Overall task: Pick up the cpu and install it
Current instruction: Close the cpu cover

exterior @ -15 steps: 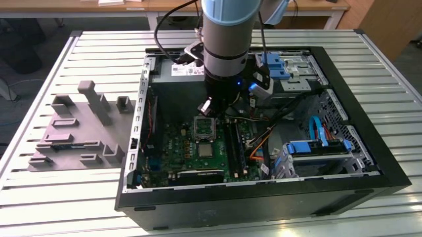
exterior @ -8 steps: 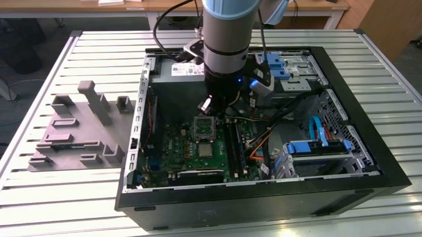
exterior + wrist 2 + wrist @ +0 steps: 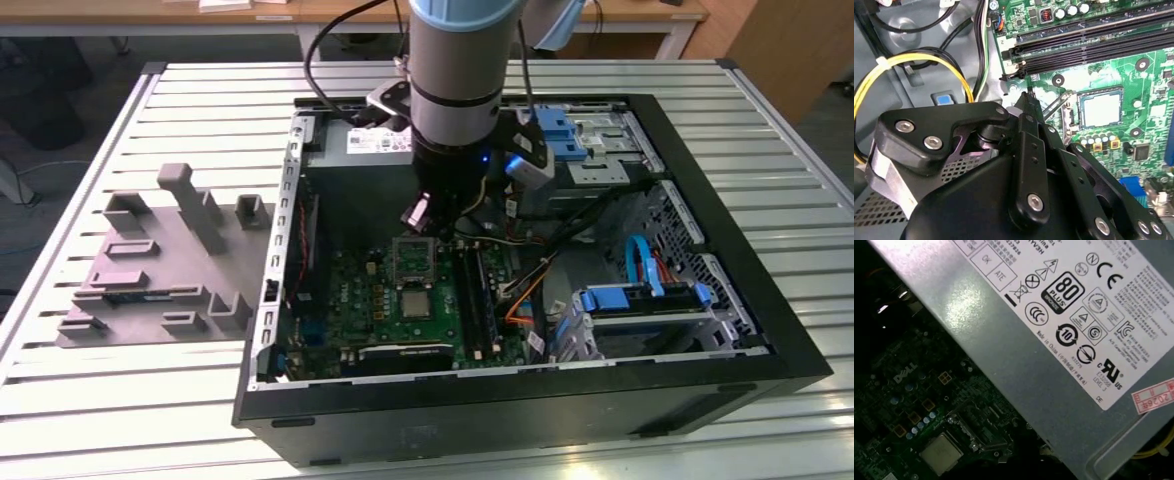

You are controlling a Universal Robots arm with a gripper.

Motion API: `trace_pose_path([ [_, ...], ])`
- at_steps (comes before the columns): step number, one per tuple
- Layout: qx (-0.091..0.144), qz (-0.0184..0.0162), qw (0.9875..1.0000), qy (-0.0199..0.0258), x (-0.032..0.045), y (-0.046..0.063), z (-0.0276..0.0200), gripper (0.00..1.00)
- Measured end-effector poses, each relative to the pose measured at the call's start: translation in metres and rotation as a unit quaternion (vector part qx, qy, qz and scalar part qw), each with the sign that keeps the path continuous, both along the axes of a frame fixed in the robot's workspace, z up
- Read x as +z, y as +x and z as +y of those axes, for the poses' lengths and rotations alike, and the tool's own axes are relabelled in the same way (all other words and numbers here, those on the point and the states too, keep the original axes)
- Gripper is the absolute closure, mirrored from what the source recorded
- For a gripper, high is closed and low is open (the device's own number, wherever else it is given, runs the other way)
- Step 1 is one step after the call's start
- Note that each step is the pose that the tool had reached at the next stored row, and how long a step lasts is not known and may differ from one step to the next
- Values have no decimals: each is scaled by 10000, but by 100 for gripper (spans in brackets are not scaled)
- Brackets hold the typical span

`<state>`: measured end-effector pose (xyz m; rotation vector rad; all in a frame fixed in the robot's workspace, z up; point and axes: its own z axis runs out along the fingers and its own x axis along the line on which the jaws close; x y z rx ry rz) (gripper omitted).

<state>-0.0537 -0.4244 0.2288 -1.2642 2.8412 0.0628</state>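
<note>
The cpu [image 3: 416, 303] is a small silvery square lying flat in the socket on the green motherboard [image 3: 360, 300], inside the open computer case [image 3: 534, 400]. In both wrist views the cpu [image 3: 1101, 107] [image 3: 941, 452] rests in the socket with nothing gripping it. The socket's metal cover plate [image 3: 415, 257] stands raised just behind it, and its thin lever [image 3: 1054, 105] sticks up beside the socket. My gripper [image 3: 447, 215] hangs inside the case above and behind the socket, and its black linkage ends at the gripper's tip [image 3: 1026, 97] close to that lever.
A grey power supply [image 3: 1054, 340] with a white label sits right beside the socket. Black memory slots [image 3: 1094, 47] run along the board. Yellow and black cables [image 3: 919, 65] loop nearby. Blue drive cages [image 3: 641, 300] stand at the exterior view's right. A grey plastic tray [image 3: 160, 260] lies outside the case.
</note>
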Motion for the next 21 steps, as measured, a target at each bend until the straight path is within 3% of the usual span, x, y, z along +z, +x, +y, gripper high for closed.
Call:
trace_pose_path([
  [8, 230, 0, 9997, -10, 61, -16, 1, 89],
  [14, 550, 2, 9985, -28, 82, -26, 1, 89],
  [21, 672, 57, 9977, -24, 121, -38, 3, 89],
])
